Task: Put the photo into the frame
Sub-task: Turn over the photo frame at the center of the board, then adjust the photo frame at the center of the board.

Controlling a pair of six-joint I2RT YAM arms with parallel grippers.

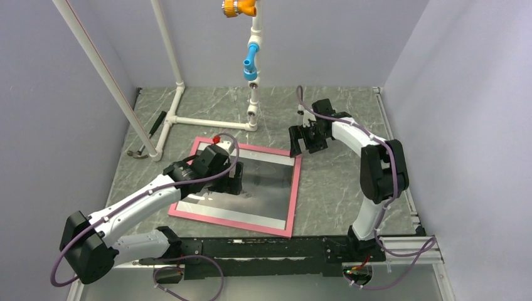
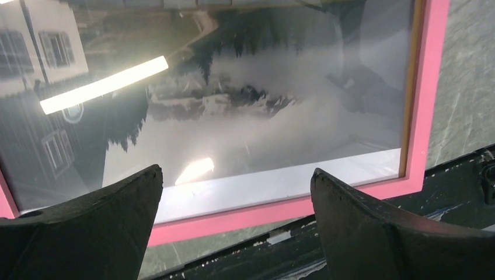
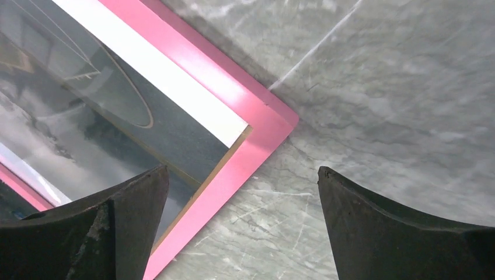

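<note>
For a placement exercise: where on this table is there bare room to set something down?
Bare table lies between the frame and the right arm; the right gripper hangs over its far end. Crowded: the far-left corner, with pipe stand and tools.

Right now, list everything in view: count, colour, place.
pink rectangular picture frame: one, pink, flat at the table's centre.
glossy print of a house under grey sky: one, grey with white margin, inside the frame.
white pipe stand: one, white, table's far left.
blue pipe fitting: one, blue, on the stand's upright pipe.
orange pipe fitting: one, orange, top of that pipe.
dark-handled hand tool: one, black, left edge beside the stand.
small red item: one, red, on the left wrist; unidentifiable.
grey marbled table: one, grey, beneath everything.
black rail: one, black, near edge.
left fingers: two, black, open, above the print.
right fingers: two, black, open, at the frame's far right corner.
</note>
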